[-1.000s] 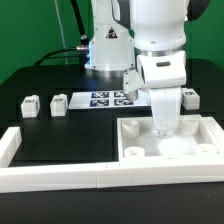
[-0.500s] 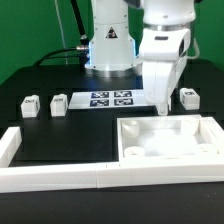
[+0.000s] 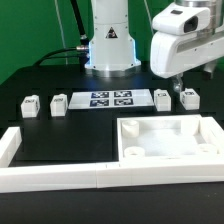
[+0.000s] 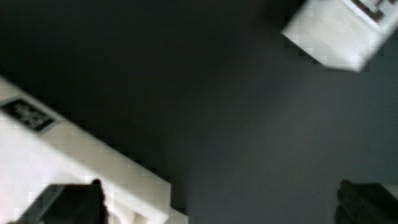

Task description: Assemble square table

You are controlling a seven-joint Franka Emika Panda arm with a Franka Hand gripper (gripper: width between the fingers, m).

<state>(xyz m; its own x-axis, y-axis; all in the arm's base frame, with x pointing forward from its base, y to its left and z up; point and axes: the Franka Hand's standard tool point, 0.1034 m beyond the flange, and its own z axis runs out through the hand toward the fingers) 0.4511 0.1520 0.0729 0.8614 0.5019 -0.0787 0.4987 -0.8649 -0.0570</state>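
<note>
The white square tabletop (image 3: 170, 140) lies tray-like at the front, on the exterior view's right, with rounded corner sockets. Two small white tagged legs (image 3: 31, 105) (image 3: 58, 102) stand at the exterior view's left. Two more legs (image 3: 162, 98) (image 3: 188, 97) stand behind the tabletop. My gripper (image 3: 173, 77) hangs high above those two legs, open and empty. In the wrist view my gripper (image 4: 217, 205) shows dark fingertips (image 4: 63, 205) set wide apart, the tabletop's tagged side (image 4: 54, 130) below them, and one leg (image 4: 338, 30) farther off.
The marker board (image 3: 112, 98) lies flat at the back middle, in front of the arm's base (image 3: 108, 55). Long white bars (image 3: 60, 178) form a border wall along the front and the exterior view's left corner (image 3: 8, 145).
My gripper has risen out of the tabletop's tray and moved up and toward the exterior view's right. The leg it had hidden behind the tabletop now shows. The parts have not moved.
</note>
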